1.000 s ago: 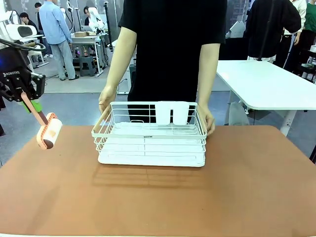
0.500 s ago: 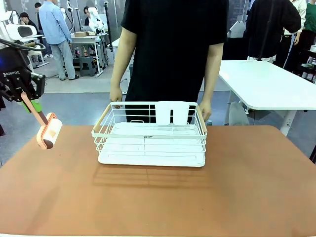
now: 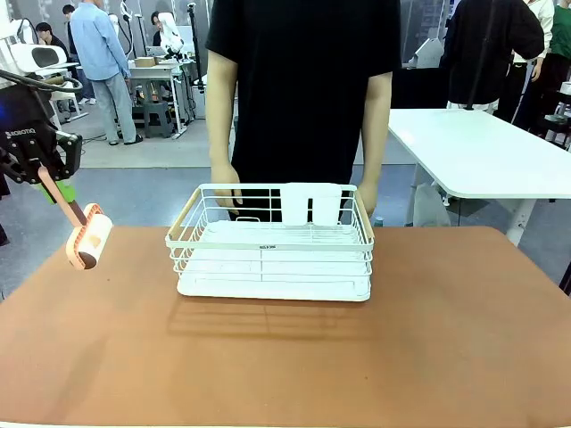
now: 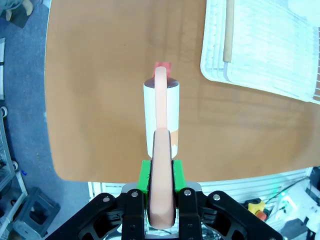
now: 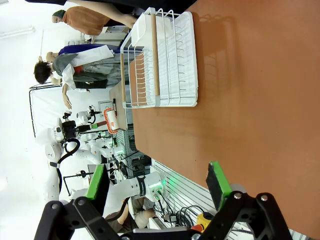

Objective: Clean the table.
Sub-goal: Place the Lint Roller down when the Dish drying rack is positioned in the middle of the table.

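The reddish-brown table [image 3: 357,357] carries a white wire dish rack [image 3: 272,245] near its far middle. At the left edge my left gripper [image 3: 49,183] is shut on the pink handle of a lint roller [image 3: 89,236], whose white roll hangs just above the table's left end. The left wrist view looks down on that roller [image 4: 161,115], gripped between the green pads of the left gripper [image 4: 161,175], with the rack [image 4: 265,45] off to the upper right. My right gripper [image 5: 156,182] stands open above the table [image 5: 250,100], holding nothing, well away from the rack [image 5: 165,60].
A person in a black shirt stands at the far side, one hand [image 3: 225,183] and the other hand [image 3: 368,198] just behind the rack's far rim. A white-topped table [image 3: 482,152] stands at the back right. Bare table surface lies in front of the rack.
The person's hands have let go of the rack's sides and drawn back behind it. My left arm and the lint roller have stayed still.
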Robot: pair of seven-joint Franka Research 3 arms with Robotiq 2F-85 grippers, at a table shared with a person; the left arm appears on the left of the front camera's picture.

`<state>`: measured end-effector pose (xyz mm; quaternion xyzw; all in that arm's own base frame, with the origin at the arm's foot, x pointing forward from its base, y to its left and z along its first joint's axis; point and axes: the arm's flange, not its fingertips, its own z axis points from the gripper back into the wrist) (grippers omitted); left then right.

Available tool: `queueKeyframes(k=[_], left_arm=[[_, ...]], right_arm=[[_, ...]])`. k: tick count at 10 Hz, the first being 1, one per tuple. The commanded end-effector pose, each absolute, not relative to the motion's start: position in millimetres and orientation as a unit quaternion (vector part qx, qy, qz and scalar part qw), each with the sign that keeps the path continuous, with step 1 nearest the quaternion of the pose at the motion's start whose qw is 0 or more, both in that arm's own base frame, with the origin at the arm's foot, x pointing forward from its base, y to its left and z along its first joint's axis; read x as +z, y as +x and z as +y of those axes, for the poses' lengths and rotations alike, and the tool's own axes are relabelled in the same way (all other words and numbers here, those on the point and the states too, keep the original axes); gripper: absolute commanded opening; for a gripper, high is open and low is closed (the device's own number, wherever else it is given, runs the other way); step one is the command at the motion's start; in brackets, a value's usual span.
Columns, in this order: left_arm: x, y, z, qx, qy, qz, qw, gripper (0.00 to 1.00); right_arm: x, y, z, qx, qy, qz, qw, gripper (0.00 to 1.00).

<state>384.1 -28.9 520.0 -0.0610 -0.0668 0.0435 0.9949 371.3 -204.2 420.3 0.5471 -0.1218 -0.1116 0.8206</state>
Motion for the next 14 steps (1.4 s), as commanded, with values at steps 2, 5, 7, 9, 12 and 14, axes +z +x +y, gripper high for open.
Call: queueKeyframes(k=[2, 5, 7, 9, 12, 14], left_arm=[[515, 408, -31, 0.269, -0.068, -0.139, 0.950, 0.21], [502, 436, -13, 0.633, -0.186, -0.134, 0.739, 0.21], [486, 449, -11, 0.685, -0.231, -0.142, 0.676, 0.21], [466, 459, -16, 0.676, -0.232, -0.165, 0.680, 0.21], [421, 463, -16, 0.643, -0.230, -0.199, 0.703, 0.21], [397, 466, -11, 0.646, -0.228, -0.194, 0.702, 0.21]], right_arm=[[422, 370, -202, -0.105, 0.551, -0.129, 0.817, 1.00], [422, 370, -202, -0.105, 0.551, -0.129, 0.817, 1.00], [422, 370, -202, -0.105, 0.551, -0.129, 0.817, 1.00], [422, 370, -202, -0.105, 0.551, -0.129, 0.817, 1.00], [422, 370, -202, -0.105, 0.551, -0.129, 0.817, 1.00], [422, 370, -202, -0.105, 0.551, -0.129, 0.817, 1.00]])
